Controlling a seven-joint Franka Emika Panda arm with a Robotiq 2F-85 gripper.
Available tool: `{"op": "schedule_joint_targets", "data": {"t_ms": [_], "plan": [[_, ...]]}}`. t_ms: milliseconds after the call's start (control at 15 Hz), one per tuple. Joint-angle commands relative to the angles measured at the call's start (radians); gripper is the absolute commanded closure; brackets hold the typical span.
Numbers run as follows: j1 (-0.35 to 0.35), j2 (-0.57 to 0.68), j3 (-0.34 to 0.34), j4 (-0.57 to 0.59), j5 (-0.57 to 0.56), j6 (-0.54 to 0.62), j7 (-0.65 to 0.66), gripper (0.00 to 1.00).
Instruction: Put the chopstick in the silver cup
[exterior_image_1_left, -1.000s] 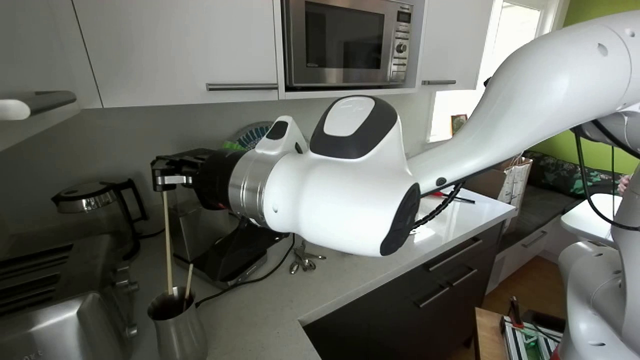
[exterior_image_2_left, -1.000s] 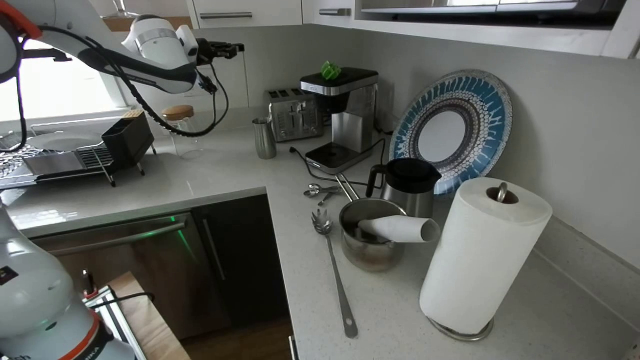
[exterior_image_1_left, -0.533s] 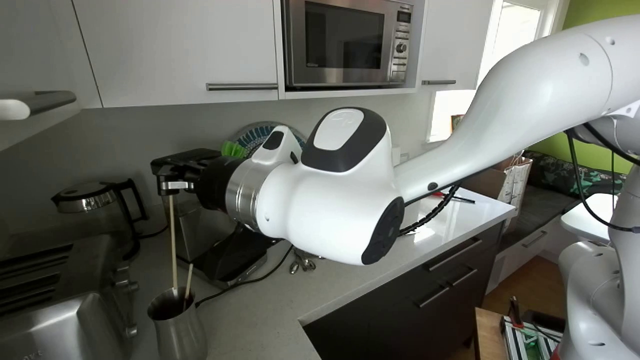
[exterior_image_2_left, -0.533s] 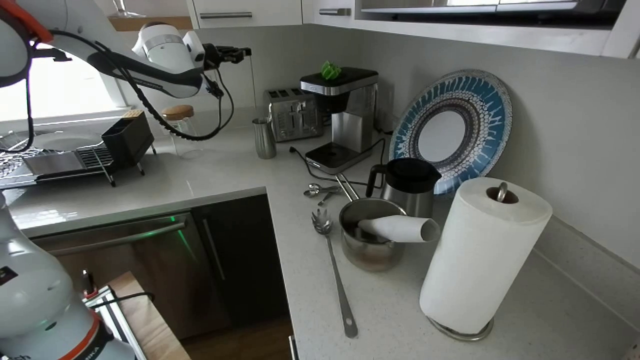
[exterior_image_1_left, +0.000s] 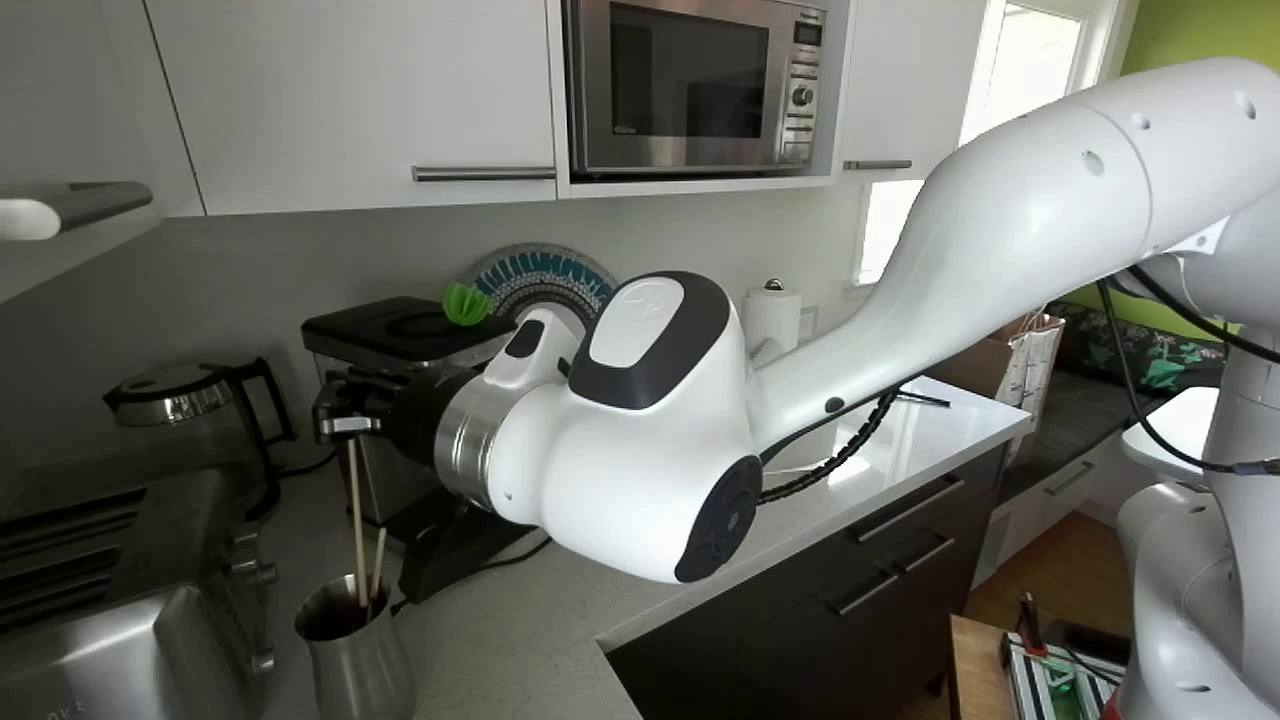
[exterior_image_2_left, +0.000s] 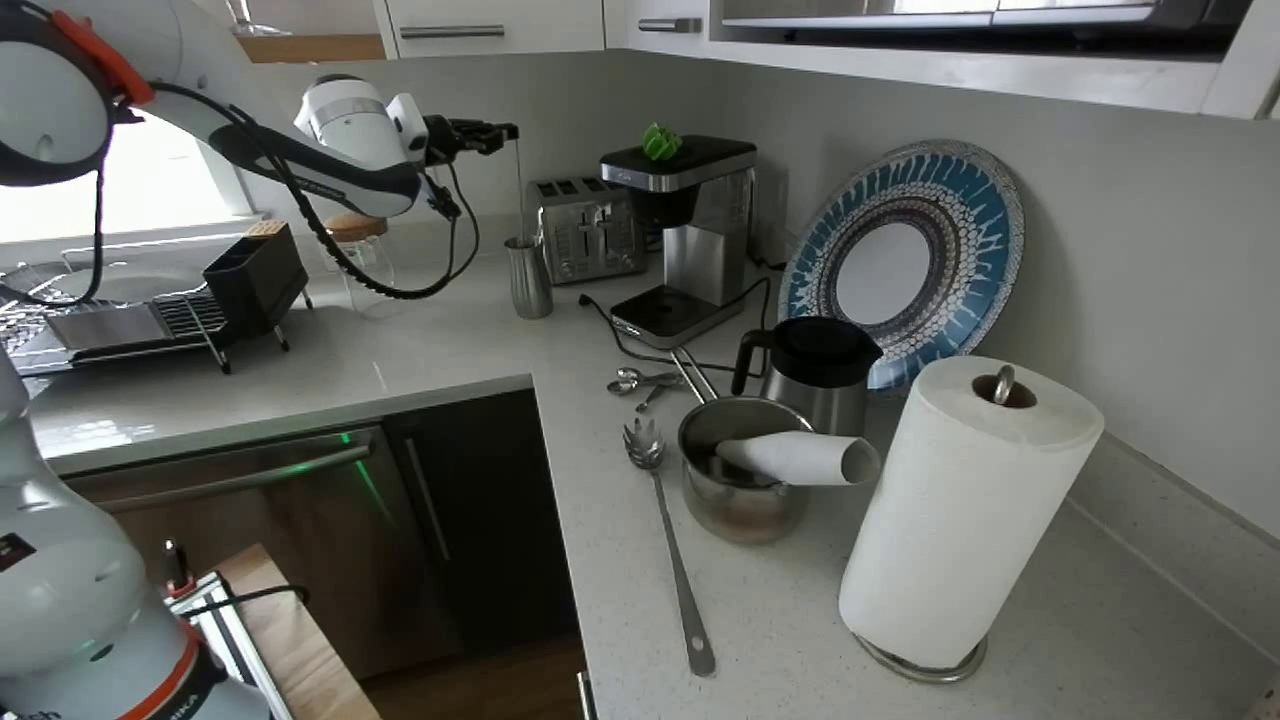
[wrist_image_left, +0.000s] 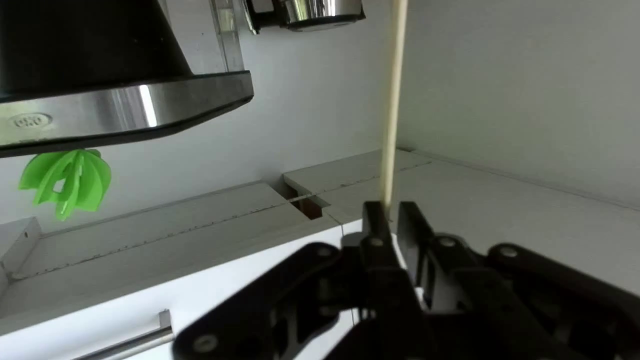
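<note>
My gripper (exterior_image_1_left: 347, 424) is opening on the upper end of a thin pale wooden chopstick (exterior_image_1_left: 356, 515), which hangs nearly upright. The silver cup (exterior_image_1_left: 362, 672) stands on the counter below. The chopstick's lower end lies inside the cup's mouth in an exterior view; how deep is hidden. A second, shorter-looking stick (exterior_image_1_left: 379, 562) leans out of the cup. In an exterior view, my gripper (exterior_image_2_left: 513, 133) is above the cup (exterior_image_2_left: 530, 282). In the wrist view, the chopstick (wrist_image_left: 394, 110) runs up from between the fingertips (wrist_image_left: 390, 206); the cup is out of view.
A steel toaster (exterior_image_1_left: 130, 630) stands close beside the cup. A coffee maker (exterior_image_2_left: 680, 180) with a green object (exterior_image_2_left: 661, 141) on top stands nearby. White wall cabinets (exterior_image_1_left: 350, 100) hang above. A dish rack (exterior_image_2_left: 150, 320) stands farther along the counter.
My gripper has moved down, and slightly right in one exterior view, carrying the chopstick. Less of the chopstick shows above the cup's mouth. The cup has not moved.
</note>
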Motion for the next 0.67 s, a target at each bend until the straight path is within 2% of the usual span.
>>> {"op": "schedule_joint_targets", "data": {"t_ms": [0,333,400,467,600], "plan": [[-0.005,0.022,0.008,0.013,0.012,0.005,0.011,0.53],[0.002,-0.055,0.021,0.019,0.034,-0.005,0.0,0.15],[0.001,-0.08,0.022,0.015,0.075,0.019,-0.029,0.08],[-0.004,-0.116,0.019,-0.013,0.181,0.055,-0.136,0.0],[-0.009,-0.174,0.008,-0.082,0.32,0.1,-0.298,0.0]]}}
